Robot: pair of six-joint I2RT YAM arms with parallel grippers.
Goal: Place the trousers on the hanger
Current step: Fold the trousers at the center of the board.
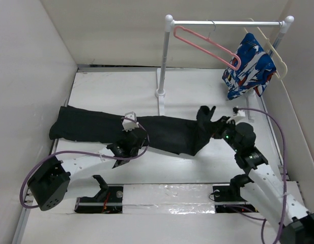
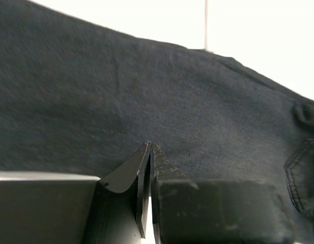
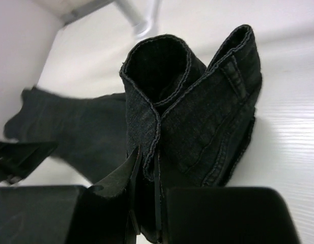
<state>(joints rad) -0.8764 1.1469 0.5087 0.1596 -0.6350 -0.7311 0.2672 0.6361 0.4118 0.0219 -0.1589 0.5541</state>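
Trousers (image 1: 95,127): lie flat across the table (image 1: 111,91), legs running out to the left. The right end is bunched and lifted off the surface.
Look: black denim with seam stitching. At the raised end the hemmed edge curls into an open fold.
Right gripper (image 3: 146,152): clamped on that raised fold, cloth pinched between its fingers and standing up above them.
Left gripper (image 2: 149,148): fingers pressed together, tips above the flat cloth near the middle of the trousers. No cloth is caught between them.
Hanger (image 1: 203,42): pink and bare, hooked on the rail (image 1: 223,23) at the back, well apart from the trousers.
Rail: also carries a cream hanger (image 1: 273,51) at its right end, which holds a blue, white and red garment (image 1: 248,68).
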